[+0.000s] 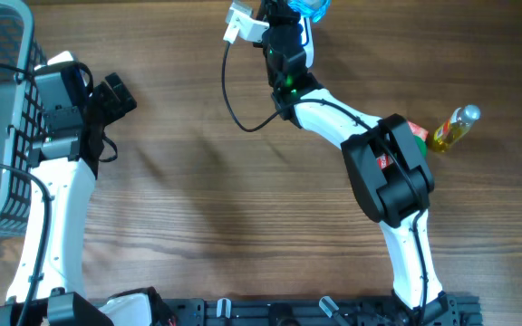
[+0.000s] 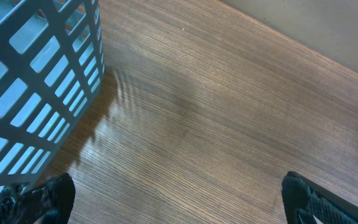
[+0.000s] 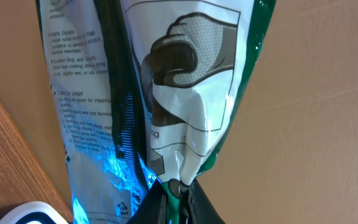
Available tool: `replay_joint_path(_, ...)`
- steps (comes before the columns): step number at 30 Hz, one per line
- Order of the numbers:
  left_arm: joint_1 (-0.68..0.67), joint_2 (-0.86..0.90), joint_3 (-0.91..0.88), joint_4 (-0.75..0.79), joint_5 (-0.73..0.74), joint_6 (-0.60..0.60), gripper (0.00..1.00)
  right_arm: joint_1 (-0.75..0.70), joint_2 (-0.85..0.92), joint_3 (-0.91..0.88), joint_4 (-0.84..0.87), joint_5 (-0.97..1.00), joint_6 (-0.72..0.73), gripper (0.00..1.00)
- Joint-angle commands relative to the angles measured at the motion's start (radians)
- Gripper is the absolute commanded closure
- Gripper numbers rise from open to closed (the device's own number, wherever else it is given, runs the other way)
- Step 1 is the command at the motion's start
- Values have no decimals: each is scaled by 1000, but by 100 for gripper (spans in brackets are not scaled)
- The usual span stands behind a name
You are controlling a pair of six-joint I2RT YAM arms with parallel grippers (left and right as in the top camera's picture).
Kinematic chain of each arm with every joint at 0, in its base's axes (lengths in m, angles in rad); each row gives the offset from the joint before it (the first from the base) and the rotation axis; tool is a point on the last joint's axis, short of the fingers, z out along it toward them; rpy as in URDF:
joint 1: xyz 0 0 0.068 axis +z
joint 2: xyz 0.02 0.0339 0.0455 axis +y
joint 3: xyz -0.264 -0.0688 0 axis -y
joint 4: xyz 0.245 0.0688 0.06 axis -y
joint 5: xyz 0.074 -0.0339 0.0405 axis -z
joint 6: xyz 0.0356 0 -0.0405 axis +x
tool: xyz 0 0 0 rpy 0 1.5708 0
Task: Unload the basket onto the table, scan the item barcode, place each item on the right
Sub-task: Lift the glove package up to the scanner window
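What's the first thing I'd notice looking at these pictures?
Probably the shiny green-and-white packet with a glove drawing on it, pinched by the right gripper at the table's far edge. Next, the big grey basket on the left beside the open left gripper, and a small bottle of yellow liquid on the right.

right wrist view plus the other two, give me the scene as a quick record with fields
right gripper: shut, pinching one edge of the packet
packet: green and white printed plastic, text side facing the wrist camera
left gripper: open, empty, over bare wood
basket: grey, grid walls, beside the left gripper
bottle: yellow liquid, lying on the right side of the table
table: wood grain
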Motion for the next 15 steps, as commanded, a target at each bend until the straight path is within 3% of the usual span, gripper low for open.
replay_joint_path(1,3,-9,11,3,-5,8,0,-31,55,13,18,-40,27,96)
replay_joint_path(7,3,-9,11,3,-5,8,0,-29,66,13,30,-84,53,96)
replay_joint_path(15,3,-9,11,3,-5,8,0,-13,66,13,-82,-56,82,96)
